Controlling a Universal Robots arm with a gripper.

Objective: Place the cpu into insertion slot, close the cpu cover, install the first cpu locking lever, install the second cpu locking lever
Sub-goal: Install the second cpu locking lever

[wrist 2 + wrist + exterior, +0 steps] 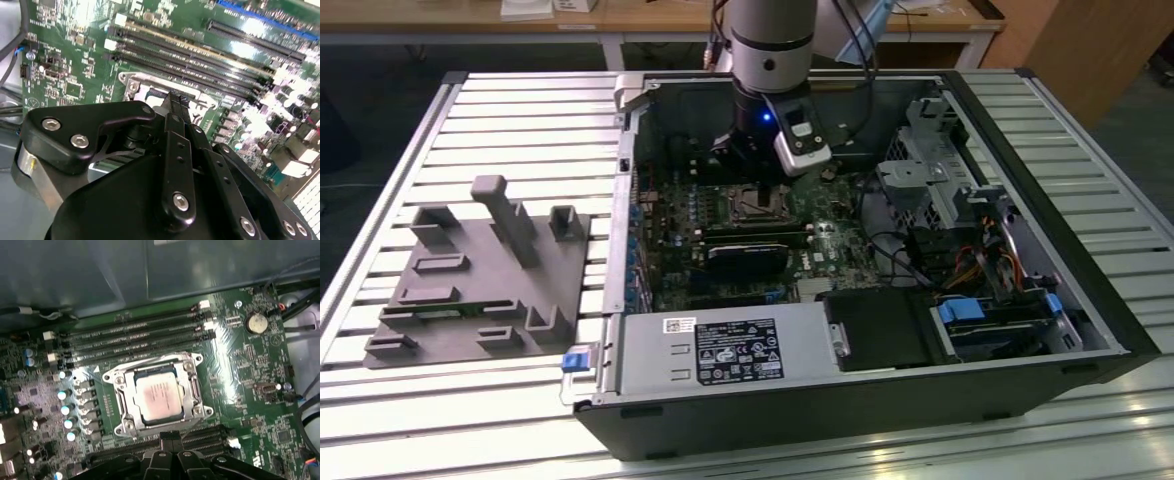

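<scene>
cpu (157, 397) seated under cpu cover (192, 390) (first wrist view) | end effector (175, 102) clenched, empty

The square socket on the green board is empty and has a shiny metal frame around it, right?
Not empty. In the first wrist view the cpu already sits in the socket. The shiny metal frame around it is there, as you said.

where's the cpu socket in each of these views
Exterior view: the insertion slot sits mid-motherboard, just below the gripper.
First wrist view: centre, cpu seated inside the cpu cover.
Second wrist view: its silver rim peeks above the gripper.
Shared landmark: the long black memory slots alongside.
</scene>
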